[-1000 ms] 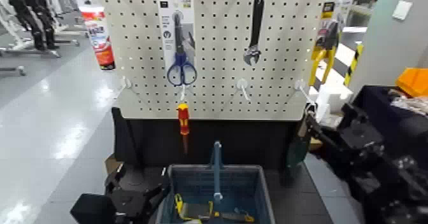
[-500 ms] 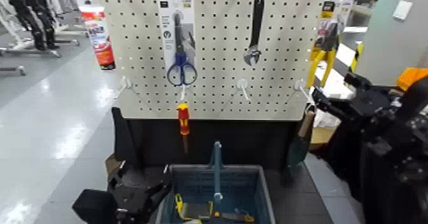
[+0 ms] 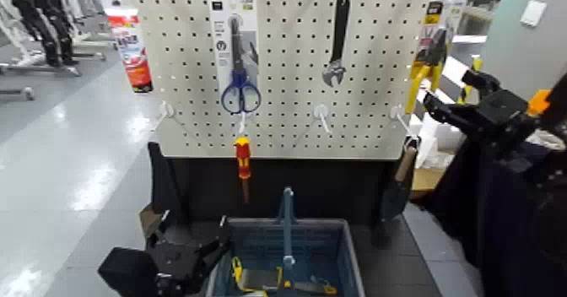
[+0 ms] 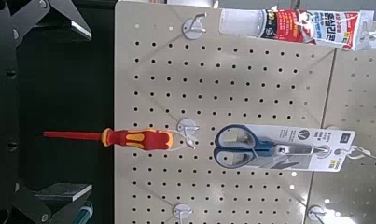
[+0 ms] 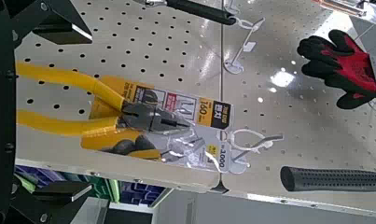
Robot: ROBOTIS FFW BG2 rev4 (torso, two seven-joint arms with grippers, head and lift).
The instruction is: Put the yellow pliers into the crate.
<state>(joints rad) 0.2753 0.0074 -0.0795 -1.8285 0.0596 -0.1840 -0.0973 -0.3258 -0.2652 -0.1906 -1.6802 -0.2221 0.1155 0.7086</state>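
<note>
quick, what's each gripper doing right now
Left gripper: open, empty, low beside the crate.
Right gripper: open, empty, raised close to the yellow pliers hanging on the pegboard.

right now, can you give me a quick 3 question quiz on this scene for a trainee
1. True or false: the yellow pliers already lie in the crate.
2. Which claw is raised nearest the pliers? A) the left claw B) the right claw
3. Fill in: the red-and-yellow screwdriver hangs directly below the blue-handled ____.

Key:
1. False. They hang on their card at the pegboard's right edge.
2. B. The right claw is up beside the pliers, open and not on them; the left claw sits low beside the crate.
3. scissors.
</note>
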